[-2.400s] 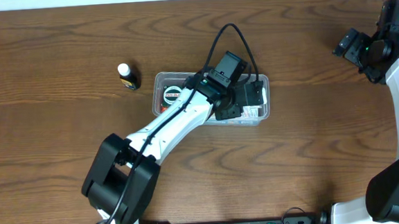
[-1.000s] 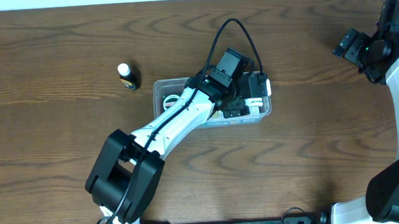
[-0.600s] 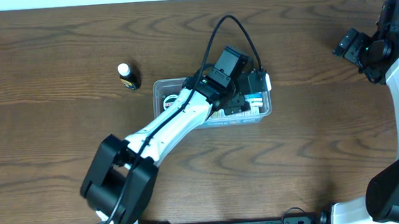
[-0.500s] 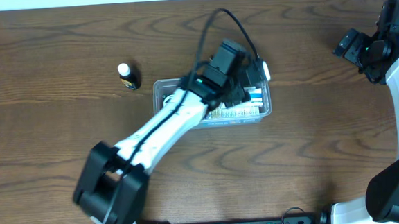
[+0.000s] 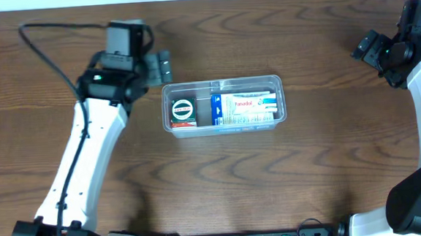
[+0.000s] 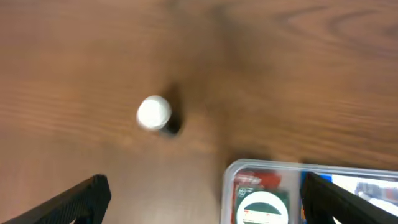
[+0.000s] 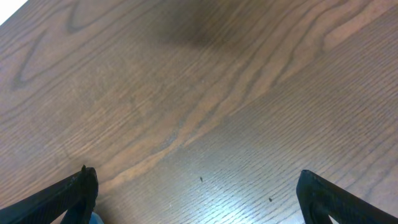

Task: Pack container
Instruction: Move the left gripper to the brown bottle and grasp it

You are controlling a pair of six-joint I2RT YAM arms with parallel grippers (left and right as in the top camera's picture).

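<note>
overhead view: the container, a clear tub, sits on the table at the centre of the frame, holding a packet with a round green mark at its left end and a blue-and-white box filling most of the right. the left gripper hangs at upper left, just beyond the tub's left end; the right gripper is parked at the far upper right, well apart from everything. the bottle is hidden under the left arm here. left wrist view: the left gripper is spread wide and empty, fingertips at the two lower corners; the bottle, white-capped and upright, stands left of centre, apart from the container's rounded corner at lower right. right wrist view: the right gripper is likewise released, over bare wood. risks, as judged: the bottle is small and round, so an off-centre descent could tip it and let it roll; a finger closing near the tub could catch the rim and shove the light container; little free room seems left inside, so the bottle may jam against the packet or box.
</note>
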